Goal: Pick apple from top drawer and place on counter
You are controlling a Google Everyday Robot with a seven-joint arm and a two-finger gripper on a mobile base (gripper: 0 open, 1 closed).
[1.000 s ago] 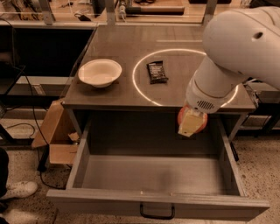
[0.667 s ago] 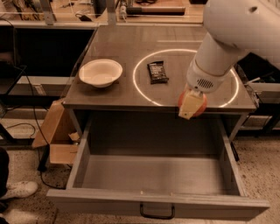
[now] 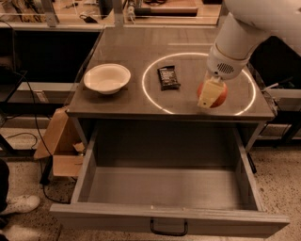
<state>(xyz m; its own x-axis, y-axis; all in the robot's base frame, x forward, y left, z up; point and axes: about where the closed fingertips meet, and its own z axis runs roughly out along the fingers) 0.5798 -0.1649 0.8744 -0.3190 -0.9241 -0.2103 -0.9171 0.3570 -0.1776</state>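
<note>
My gripper point(image 3: 210, 95) hangs from the white arm at the upper right and is shut on the red apple point(image 3: 219, 96). It holds the apple over the front right of the grey-brown counter point(image 3: 136, 47), inside the white circle. I cannot tell whether the apple touches the surface. The top drawer point(image 3: 164, 188) stands pulled open below the counter and nothing lies in it. Its black handle point(image 3: 168, 229) is at the bottom edge.
A white bowl point(image 3: 107, 77) sits on the counter's left. A dark snack bar wrapper point(image 3: 168, 77) lies inside the circle, left of the apple. A cardboard box point(image 3: 59, 141) stands on the floor at the left. A cluttered wooden workbench point(image 3: 155, 8) is behind.
The gripper has carried the apple up from the drawer's back edge and onto the counter's front right, inside the circle.
</note>
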